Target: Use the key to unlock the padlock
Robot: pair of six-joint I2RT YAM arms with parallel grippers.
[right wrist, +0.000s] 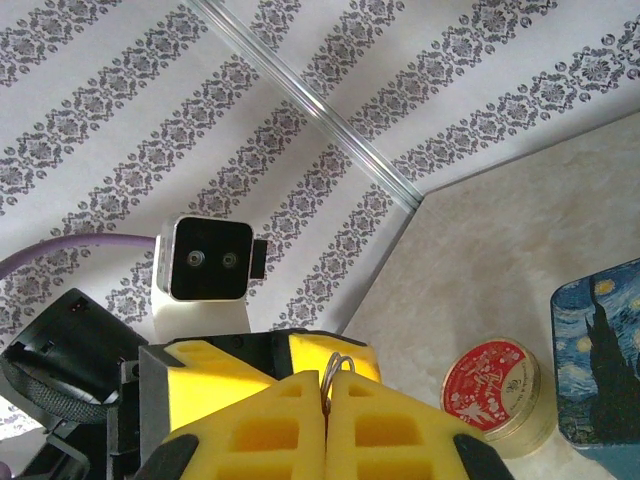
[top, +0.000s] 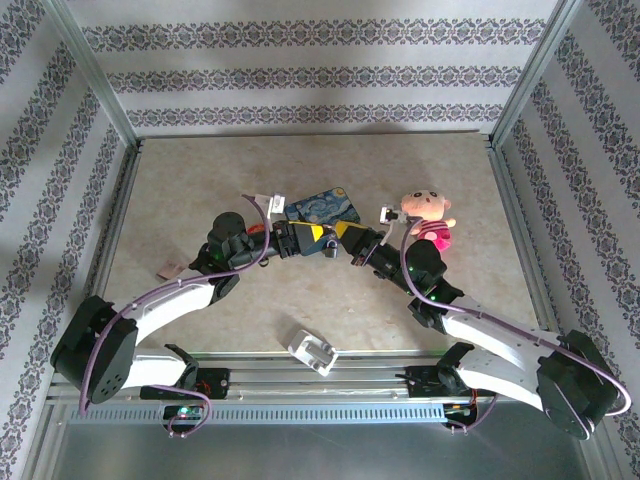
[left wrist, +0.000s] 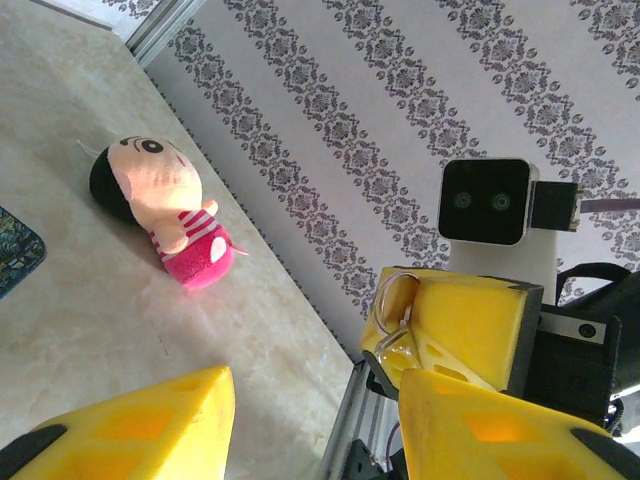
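2 grippers face each other tip to tip. On my left gripper (left wrist: 316,405) the fingers stand apart. Just ahead of its tips, my right gripper (right wrist: 328,392) is clamped on the key (right wrist: 336,366), its wire ring poking out between the pads.

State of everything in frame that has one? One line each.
left gripper: jaws open, empty
right gripper: jaws shut on the key
blue tin: closed, lying flat
red round tin: closed, lid up
plush doll: lying down
white plug: unplugged, lying loose
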